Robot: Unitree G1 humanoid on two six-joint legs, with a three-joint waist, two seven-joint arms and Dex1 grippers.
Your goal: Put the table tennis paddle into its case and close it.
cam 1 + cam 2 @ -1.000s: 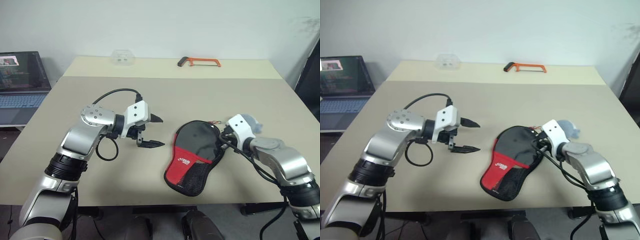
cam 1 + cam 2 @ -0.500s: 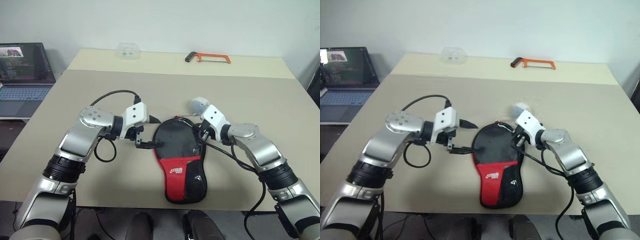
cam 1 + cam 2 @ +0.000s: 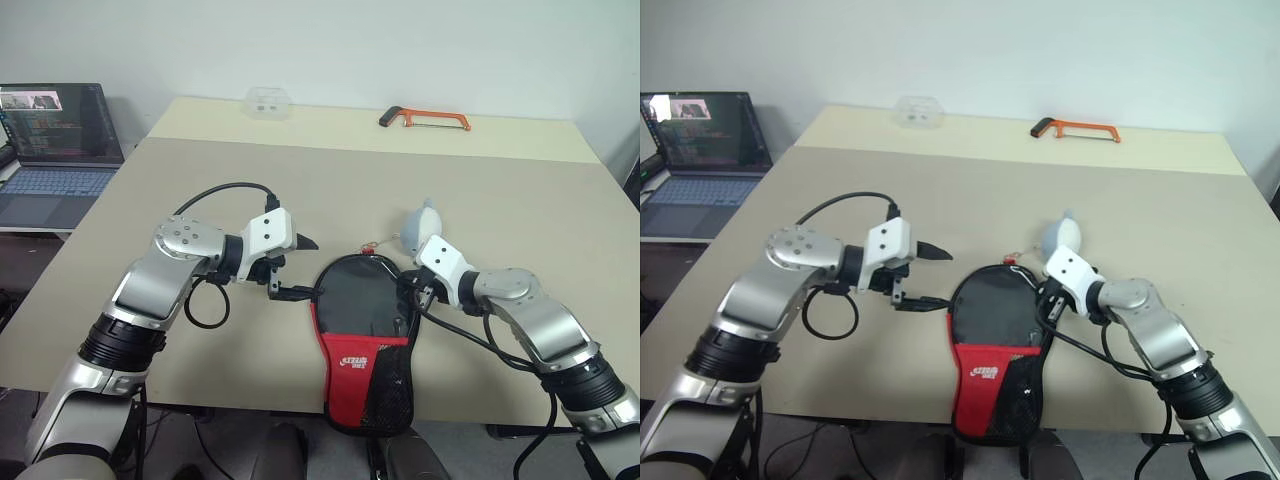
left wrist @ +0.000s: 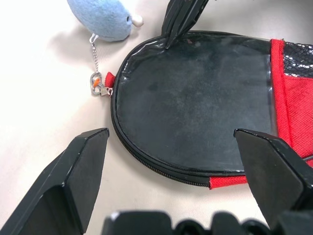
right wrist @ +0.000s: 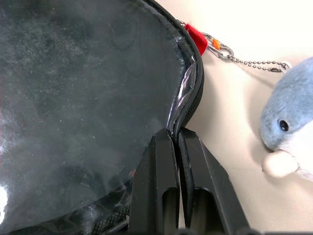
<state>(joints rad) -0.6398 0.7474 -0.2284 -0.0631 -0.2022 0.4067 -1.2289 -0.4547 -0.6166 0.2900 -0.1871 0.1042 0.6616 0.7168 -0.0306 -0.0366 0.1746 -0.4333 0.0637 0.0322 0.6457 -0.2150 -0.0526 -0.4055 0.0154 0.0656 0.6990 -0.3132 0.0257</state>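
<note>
The case (image 3: 361,357) lies flat on the table, clear side up, its red and mesh end toward the front edge. Through the clear plastic shows the black face of the table tennis paddle (image 4: 195,98); its handle is hidden. My right gripper (image 5: 175,133) is shut on the case's rim on its right side, where the clear sheet gapes from the zip edge. My left gripper (image 3: 314,268) stands open just left of the case's round end, one finger above the table and the other close to the rim, with nothing between them.
A light-blue plush (image 3: 418,222) lies behind the right gripper, chained to the case's zip pull (image 4: 98,83). At the far edge lie an orange hacksaw (image 3: 423,120) and a clear plastic box (image 3: 268,101). A laptop (image 3: 55,140) stands off to the left. The case's red end overhangs the table's front edge.
My right gripper has pulled the case leftward and turned it lengthwise toward the front edge, bringing its round end up to the left gripper. The plush came along. The left arm stayed put.
</note>
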